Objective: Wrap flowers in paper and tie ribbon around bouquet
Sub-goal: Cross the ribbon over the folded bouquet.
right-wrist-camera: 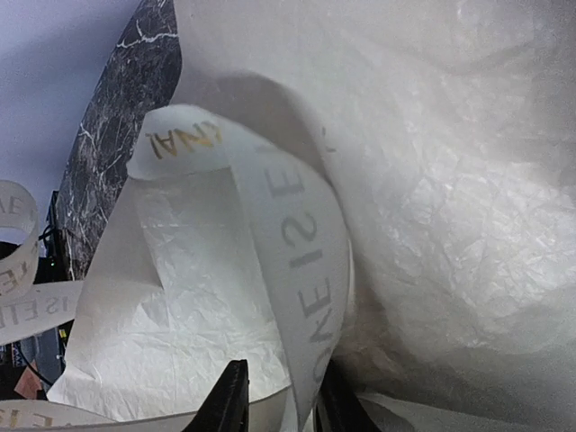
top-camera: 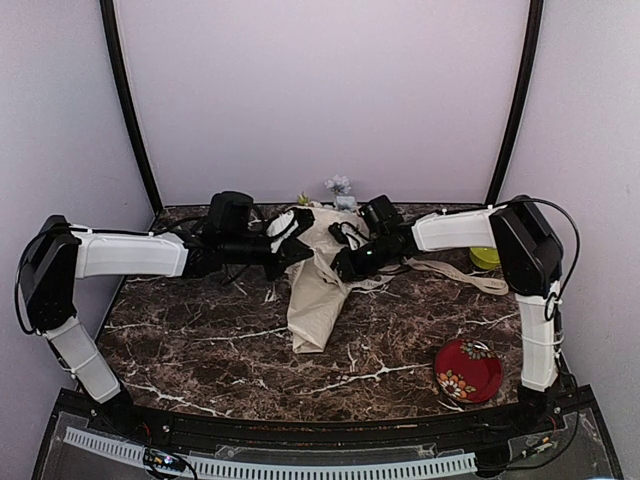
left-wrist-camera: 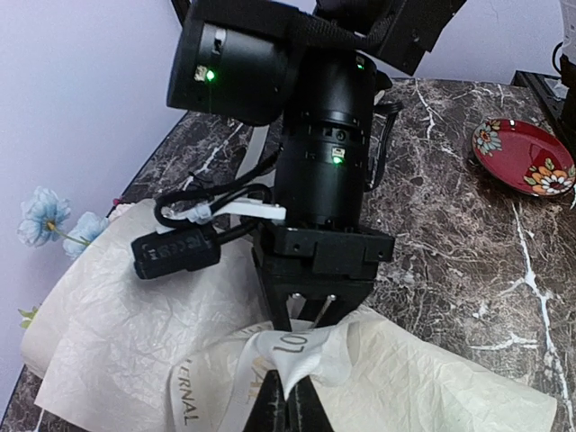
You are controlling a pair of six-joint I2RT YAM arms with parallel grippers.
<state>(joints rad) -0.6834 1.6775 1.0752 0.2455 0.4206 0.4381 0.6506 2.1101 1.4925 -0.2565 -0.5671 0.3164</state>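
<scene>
The ribbon (left-wrist-camera: pixel 292 346) loops over the middle of the bouquet (top-camera: pixel 315 290). The bouquet lies on the marble table (top-camera: pixel 200 340), long way front to back, with its flowers (top-camera: pixel 340 186) at the far end. The left gripper (left-wrist-camera: pixel 290 405), just left of the bouquet, is pinched tight on the ribbon. The right gripper (right-wrist-camera: pixel 282 387), just right of the bouquet, is a little open, with the ribbon hanging between its fingers. I think it should close next.

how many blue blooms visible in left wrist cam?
2. Both poke out past the paper at the left of the view, side by side: the larger blue bloom outermost, the smaller just inboard of it. Others may be hidden inside the paper.
</scene>
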